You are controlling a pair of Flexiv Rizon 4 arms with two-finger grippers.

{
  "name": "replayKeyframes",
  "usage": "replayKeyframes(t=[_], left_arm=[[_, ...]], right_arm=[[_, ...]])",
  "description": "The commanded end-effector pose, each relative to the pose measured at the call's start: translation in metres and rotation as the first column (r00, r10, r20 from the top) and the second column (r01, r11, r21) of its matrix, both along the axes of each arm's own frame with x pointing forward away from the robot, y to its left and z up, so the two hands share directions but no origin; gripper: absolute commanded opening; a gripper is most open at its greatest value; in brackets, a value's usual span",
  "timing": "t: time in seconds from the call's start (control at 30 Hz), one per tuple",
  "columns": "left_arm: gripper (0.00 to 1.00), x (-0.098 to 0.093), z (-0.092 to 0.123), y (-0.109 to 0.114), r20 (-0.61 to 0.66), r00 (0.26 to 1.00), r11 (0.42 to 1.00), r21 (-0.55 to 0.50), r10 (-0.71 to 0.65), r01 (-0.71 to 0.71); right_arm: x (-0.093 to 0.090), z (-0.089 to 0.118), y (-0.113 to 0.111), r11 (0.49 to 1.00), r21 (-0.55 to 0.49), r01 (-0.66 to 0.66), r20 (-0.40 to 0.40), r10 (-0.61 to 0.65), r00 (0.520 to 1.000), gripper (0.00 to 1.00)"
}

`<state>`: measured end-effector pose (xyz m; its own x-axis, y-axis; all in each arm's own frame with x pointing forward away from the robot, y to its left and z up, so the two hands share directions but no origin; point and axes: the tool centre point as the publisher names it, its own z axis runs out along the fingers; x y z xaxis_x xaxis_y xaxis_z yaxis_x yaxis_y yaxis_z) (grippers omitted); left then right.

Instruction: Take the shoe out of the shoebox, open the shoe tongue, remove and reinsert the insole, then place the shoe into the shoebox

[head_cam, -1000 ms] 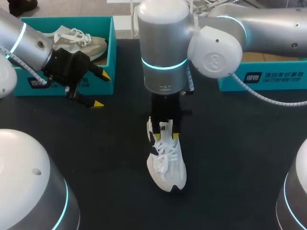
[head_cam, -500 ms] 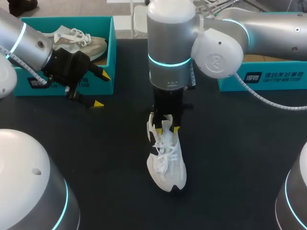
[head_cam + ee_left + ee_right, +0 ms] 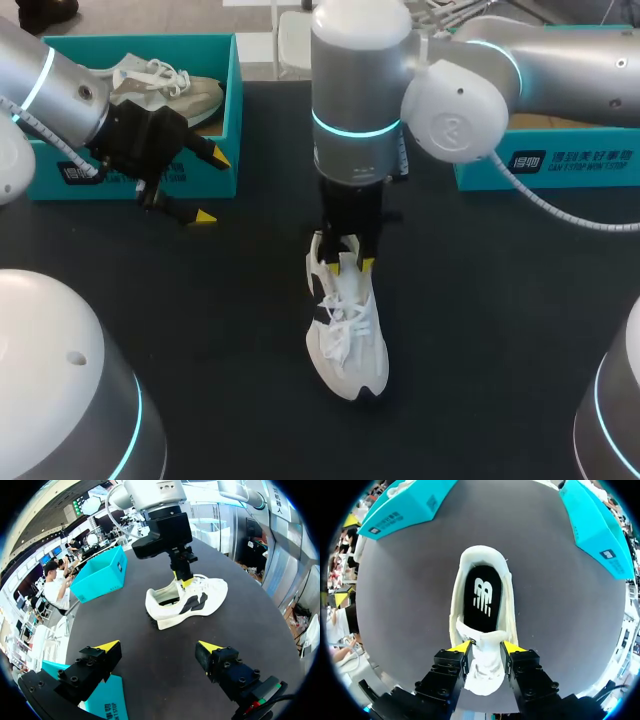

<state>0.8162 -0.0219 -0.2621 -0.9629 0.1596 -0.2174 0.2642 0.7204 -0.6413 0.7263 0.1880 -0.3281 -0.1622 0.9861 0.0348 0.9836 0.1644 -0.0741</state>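
While the white sneaker (image 3: pixel 347 335) stands upright near the middle of the black tabletop (image 3: pixel 500 330), toe toward the near edge, the head view shows the right gripper (image 3: pixel 346 266) pointing down at its opening, yellow tips on either side of the raised tongue (image 3: pixel 347 268). The left gripper (image 3: pixel 212 188) hangs near the far left corner, fingers spread wide and holding nothing, just in front of the left shoebox (image 3: pixel 232 100), which holds a beige sneaker (image 3: pixel 170 90). The right shoebox (image 3: pixel 560 165) sits at the far right edge, well apart from the white sneaker.

From the left wrist, the left gripper (image 3: pixel 159 647) has its fingers far apart with bare tabletop between them. Ahead of it the white sneaker (image 3: pixel 187 602) shows side-on, the right gripper (image 3: pixel 182 577) coming down into its collar. The right shoebox (image 3: pixel 100 575) lies beyond.

From the right wrist, the right gripper (image 3: pixel 487 647) pinches the white tongue (image 3: pixel 485 640) from both sides, holding it away from the opening. Ahead of the fingers, the black insole (image 3: pixel 481 597) with its white logo lies flat inside the sneaker. Both teal shoeboxes flank the sneaker at the far edge.
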Motion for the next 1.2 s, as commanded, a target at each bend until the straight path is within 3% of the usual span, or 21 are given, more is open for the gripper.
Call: replayKeyframes(t=[0.03,0.1,0.17,0.23,0.27,0.3,0.73,0.8,0.83,0.9,1.03,1.2], left_arm=[[1.00,-0.001,0.000,0.001,0.001,1.000,1.000,0.002,0.000,0.000],[1.00,-0.001,0.000,0.001,0.001,1.000,1.000,0.002,0.000,0.000],[1.00,-0.001,0.000,0.001,0.001,1.000,1.000,0.002,0.000,0.000],[1.00,-0.001,0.000,0.001,0.001,1.000,1.000,0.002,0.000,0.000],[1.00,-0.001,0.000,0.001,0.001,1.000,1.000,0.002,0.000,0.000],[1.00,-0.001,0.000,0.001,0.001,1.000,1.000,0.002,0.000,0.000],[1.00,-0.001,0.000,0.001,0.001,1.000,1.000,0.002,0.000,0.000],[1.00,-0.001,0.000,0.001,0.001,1.000,1.000,0.002,0.000,0.000],[1.00,-0.001,0.000,0.001,0.001,1.000,1.000,0.002,0.000,0.000],[1.00,-0.001,0.000,0.001,0.001,1.000,1.000,0.002,0.000,0.000],[1.00,-0.001,0.000,0.001,0.001,1.000,1.000,0.002,0.000,0.000],[1.00,-0.001,0.000,0.001,0.001,1.000,1.000,0.002,0.000,0.000]], right_arm=[[0.006,0.016,-0.007,0.999,-0.013,-0.032,0.044,0.032,0.999,0.38],[0.014,0.030,-0.009,0.991,-0.040,-0.126,0.122,0.129,0.984,0.42],[0.027,0.042,-0.012,0.948,-0.075,-0.309,0.187,0.318,0.929,0.44],[0.039,0.054,-0.004,0.826,-0.142,-0.545,0.218,0.563,0.797,0.48],[0.044,0.060,0.001,0.765,-0.137,-0.629,0.217,0.643,0.734,0.95],[0.044,0.060,0.001,0.765,-0.137,-0.629,0.217,0.643,0.734,1.00],[0.044,0.060,0.001,0.765,-0.137,-0.629,0.217,0.643,0.734,1.00],[0.050,0.055,0.003,0.663,-0.159,-0.732,0.209,0.747,0.631,1.00],[0.056,0.052,0.003,0.583,-0.194,-0.789,0.147,0.813,0.564,1.00],[0.064,0.047,0.000,0.513,-0.208,-0.833,0.117,0.859,0.499,1.00],[0.078,0.030,-0.004,0.493,-0.203,-0.846,0.115,0.870,0.479,1.00],[0.092,0.011,0.006,0.460,-0.198,-0.866,0.114,0.888,0.446,1.00]])
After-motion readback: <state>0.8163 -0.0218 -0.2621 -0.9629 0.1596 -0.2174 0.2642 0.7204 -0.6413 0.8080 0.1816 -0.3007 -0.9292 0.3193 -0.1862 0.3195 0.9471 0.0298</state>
